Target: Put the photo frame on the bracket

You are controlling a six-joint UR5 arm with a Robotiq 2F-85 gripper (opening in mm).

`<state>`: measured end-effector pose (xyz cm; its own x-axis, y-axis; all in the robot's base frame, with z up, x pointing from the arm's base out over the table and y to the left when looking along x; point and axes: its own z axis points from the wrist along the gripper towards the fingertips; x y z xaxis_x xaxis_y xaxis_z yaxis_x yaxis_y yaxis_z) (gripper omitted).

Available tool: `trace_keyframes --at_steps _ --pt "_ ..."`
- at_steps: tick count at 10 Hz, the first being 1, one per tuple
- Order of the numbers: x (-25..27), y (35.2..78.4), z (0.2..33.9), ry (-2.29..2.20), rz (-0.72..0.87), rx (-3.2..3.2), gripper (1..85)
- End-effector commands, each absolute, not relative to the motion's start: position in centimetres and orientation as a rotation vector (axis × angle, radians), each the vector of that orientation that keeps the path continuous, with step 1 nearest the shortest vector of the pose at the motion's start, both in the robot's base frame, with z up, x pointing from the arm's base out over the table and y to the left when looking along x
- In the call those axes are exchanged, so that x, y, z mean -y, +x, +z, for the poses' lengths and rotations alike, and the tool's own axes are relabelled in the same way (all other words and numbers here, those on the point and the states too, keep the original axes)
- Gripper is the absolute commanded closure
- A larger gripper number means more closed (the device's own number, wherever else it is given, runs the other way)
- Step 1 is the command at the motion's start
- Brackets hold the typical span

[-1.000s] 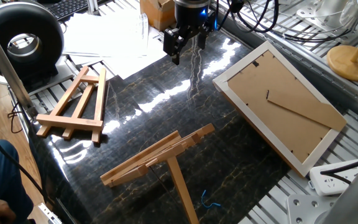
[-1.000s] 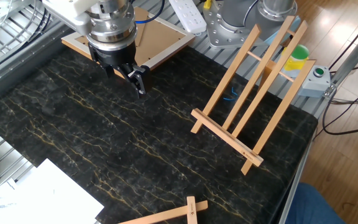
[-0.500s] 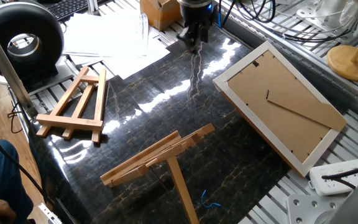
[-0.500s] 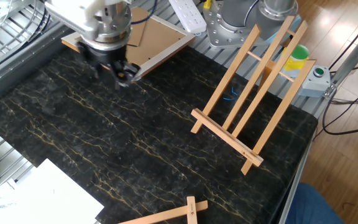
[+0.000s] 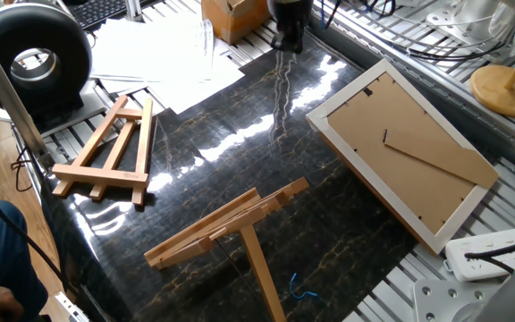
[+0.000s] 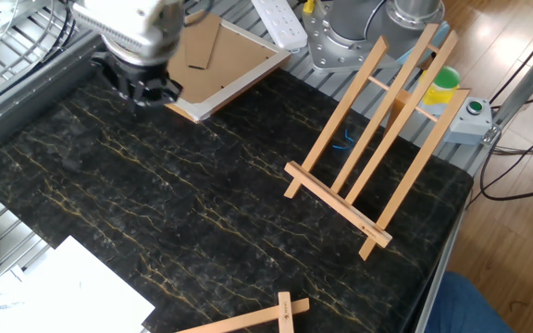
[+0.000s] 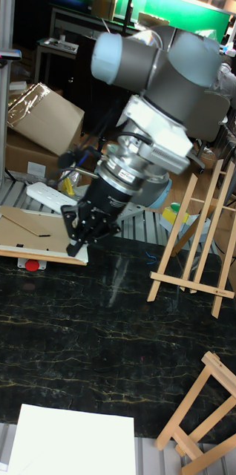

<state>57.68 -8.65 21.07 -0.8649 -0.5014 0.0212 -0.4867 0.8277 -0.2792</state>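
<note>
The photo frame [image 5: 423,183] lies back-up at the table's right edge, showing its white border, brown board and stand flap; it also shows in the other fixed view [image 6: 239,57] and the tall view [image 7: 18,239]. The bracket [image 5: 226,228], a long-slatted light-wood easel with one rear leg, stands upright on the dark marble top [image 5: 240,152]; the other fixed view [image 6: 378,139] and the tall view [image 7: 200,237] show it too. My gripper [image 5: 289,34] is blurred by motion. It hovers by a corner of the frame [image 6: 142,88] [image 7: 79,239], is closed and holds nothing.
A smaller A-shaped easel [image 5: 105,148] lies at the left of the marble. White papers [image 5: 164,54], a cardboard box [image 5: 226,18] and a black ring lamp [image 5: 29,58] sit at the back. A power strip [image 5: 485,255] lies beside the frame.
My gripper has swung away from over the marble toward the back edge and the frame's corner, turning as it goes. The frame and both easels have stayed put.
</note>
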Motion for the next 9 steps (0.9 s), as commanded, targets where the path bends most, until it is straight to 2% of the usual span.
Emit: trace_keyframes --at_steps 1,3,5,6,8,9 --pt "6.0 59.3 21.0 -1.060 -0.148 -2.790 84.7" --pt "6.1 60.3 21.3 -1.222 -0.190 -2.698 84.7" --pt "5.4 59.6 21.1 -1.456 -0.157 -2.624 84.7" --pt "7.4 59.8 21.2 -1.532 -0.274 -2.614 84.7" --pt "7.4 57.9 21.1 -1.473 -0.224 -2.746 84.7" --pt "7.7 58.2 21.2 -1.548 -0.246 -2.700 84.7"
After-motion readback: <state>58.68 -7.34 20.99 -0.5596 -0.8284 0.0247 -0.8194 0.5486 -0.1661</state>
